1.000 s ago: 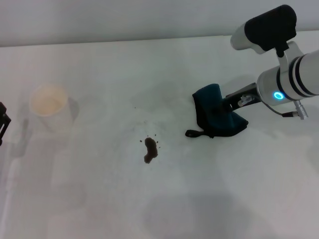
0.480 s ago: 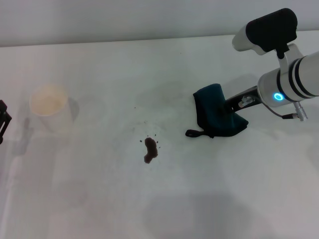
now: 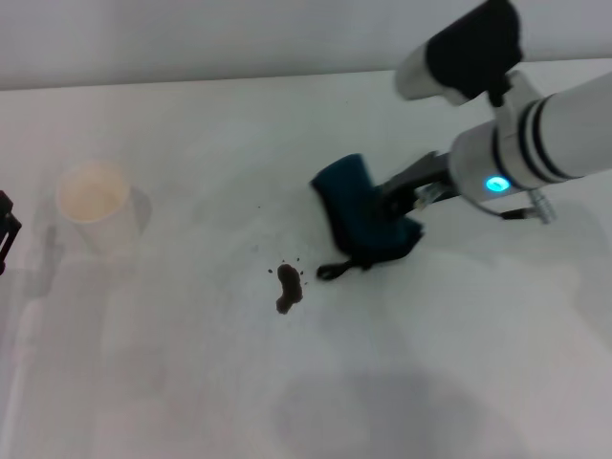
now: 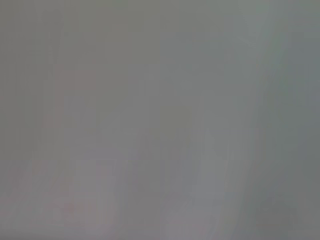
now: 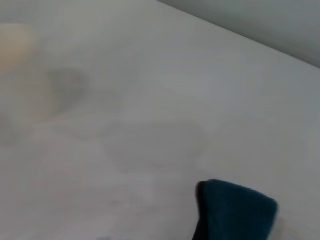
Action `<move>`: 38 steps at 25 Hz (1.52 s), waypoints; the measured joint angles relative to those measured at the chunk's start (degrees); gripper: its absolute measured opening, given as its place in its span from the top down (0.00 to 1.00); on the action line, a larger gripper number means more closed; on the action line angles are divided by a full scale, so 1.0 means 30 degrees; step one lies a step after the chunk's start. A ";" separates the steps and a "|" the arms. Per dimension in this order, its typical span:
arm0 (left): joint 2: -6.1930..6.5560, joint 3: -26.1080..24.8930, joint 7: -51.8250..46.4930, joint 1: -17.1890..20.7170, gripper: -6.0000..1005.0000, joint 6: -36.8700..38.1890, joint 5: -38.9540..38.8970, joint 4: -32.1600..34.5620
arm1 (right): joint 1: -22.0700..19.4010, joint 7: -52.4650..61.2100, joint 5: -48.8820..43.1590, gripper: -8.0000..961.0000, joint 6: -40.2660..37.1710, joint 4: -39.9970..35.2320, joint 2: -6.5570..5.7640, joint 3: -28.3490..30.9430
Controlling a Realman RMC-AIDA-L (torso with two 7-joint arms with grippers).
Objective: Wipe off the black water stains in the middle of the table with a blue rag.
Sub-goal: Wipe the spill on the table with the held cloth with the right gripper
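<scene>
The black water stains (image 3: pixel 287 286) lie as a small dark blob with specks in the middle of the white table (image 3: pixel 191 382). The blue rag (image 3: pixel 361 219) hangs in my right gripper (image 3: pixel 394 206), just right of and slightly beyond the stains, its black loop (image 3: pixel 332 270) trailing close to them. The rag also shows in the right wrist view (image 5: pixel 235 212). My left gripper (image 3: pixel 6 231) is parked at the table's far left edge. The left wrist view shows only a grey blur.
A white paper cup (image 3: pixel 93 200) stands at the left of the table, also faint in the right wrist view (image 5: pixel 15 42). The table's far edge meets a grey wall.
My right arm has moved left toward the stains, carrying the rag with it. The stains, cup and left gripper have not moved.
</scene>
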 joint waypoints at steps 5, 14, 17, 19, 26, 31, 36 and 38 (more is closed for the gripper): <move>-0.0015 -0.0002 -0.0011 -0.0129 0.11 -0.0086 -0.0003 0.0001 | 0.0269 -0.0363 0.0144 0.91 0.0693 -0.1442 0.0003 -0.3319; -0.0030 -0.0001 -0.0696 -0.0535 0.11 -0.0129 0.0007 0.0014 | 0.1310 -0.0547 -0.1827 0.91 -0.0955 -0.1274 0.0180 -0.8859; -0.0031 -0.0001 -0.0986 -0.0544 0.11 -0.0135 0.0010 0.0004 | 0.1343 -0.0443 -0.2675 0.91 -0.1875 -0.1109 0.0201 -0.9802; -0.0041 -0.0001 -0.1009 -0.0555 0.11 -0.0141 0.0010 -0.0001 | 0.1365 -0.0441 -0.3070 0.91 -0.2179 -0.0880 0.0221 -1.0042; -0.0064 0.0000 -0.1011 -0.0616 0.11 -0.0177 0.0004 0.0072 | 0.1512 -0.0222 -0.3835 0.91 -0.3076 0.0057 0.0232 -0.9795; -0.0059 -0.0001 -0.1010 -0.0616 0.11 -0.0188 0.0001 0.0066 | 0.1917 0.1438 -0.5985 0.92 -0.3243 0.0409 0.0209 -0.9629; -0.0038 -0.0004 -0.1008 -0.0678 0.11 -0.0207 -0.0026 0.0041 | 0.2659 0.2974 -0.7823 0.92 -0.3182 0.1146 0.0177 -0.9342; -0.0034 -0.0090 -0.1005 -0.0694 0.11 -0.0209 -0.0027 0.0036 | 0.2765 0.3061 -0.7812 0.92 -0.3052 0.1332 0.0179 -0.8747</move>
